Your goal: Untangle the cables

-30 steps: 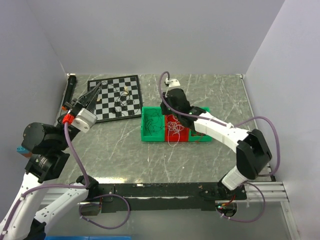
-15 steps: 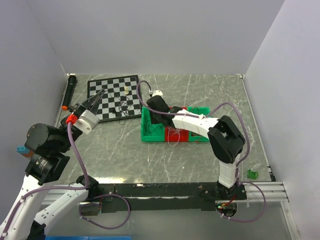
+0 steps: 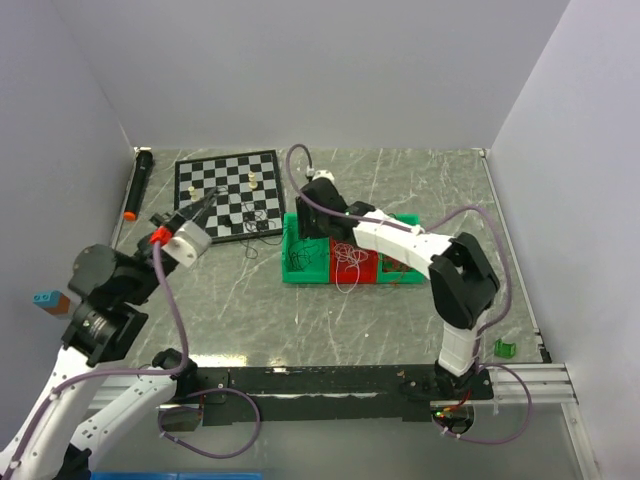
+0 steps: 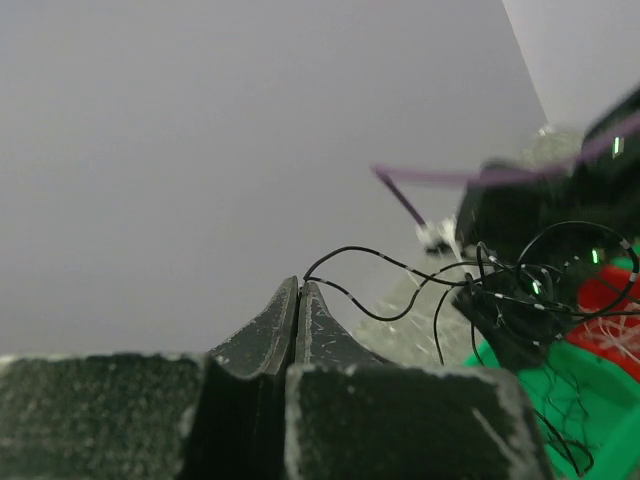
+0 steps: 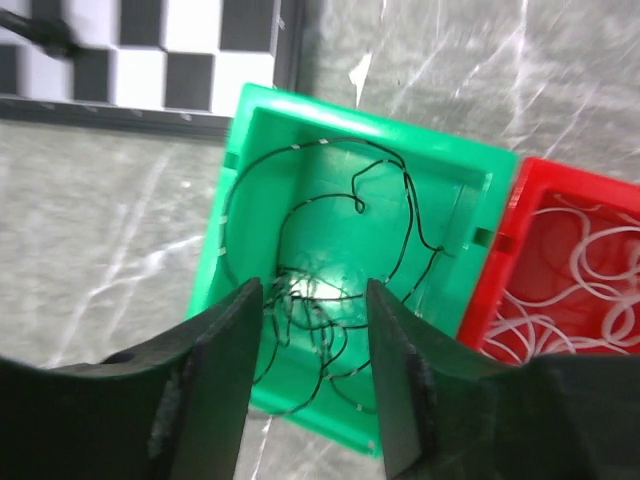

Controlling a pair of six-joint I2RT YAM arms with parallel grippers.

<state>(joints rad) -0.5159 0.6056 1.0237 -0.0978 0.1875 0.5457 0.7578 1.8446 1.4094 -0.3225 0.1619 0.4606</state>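
Observation:
The cables are thin wires. A black strand (image 4: 420,285) runs from my left gripper (image 4: 300,283), whose jaws are shut on its end, toward a dark tangle (image 4: 530,300). In the top view my left gripper (image 3: 204,201) hovers over the chessboard's left part, with black wire (image 3: 255,215) draped across the board. More black wire (image 5: 320,300) lies coiled in the green bin (image 5: 370,115). My right gripper (image 5: 313,290) hangs open right above it, holding nothing, and appears in the top view too (image 3: 312,230). White wires (image 5: 585,270) fill the red bin (image 5: 505,240).
The chessboard (image 3: 228,185) carries a few small pieces (image 3: 253,180). A black marker with an orange tip (image 3: 135,185) lies by the left wall. Another green bin (image 3: 402,266) adjoins the red one. A small green object (image 3: 505,348) sits near the right rail.
My right gripper has opened and shifted left to stand over the green bin. My left gripper has swung slightly right, still pinching the black wire.

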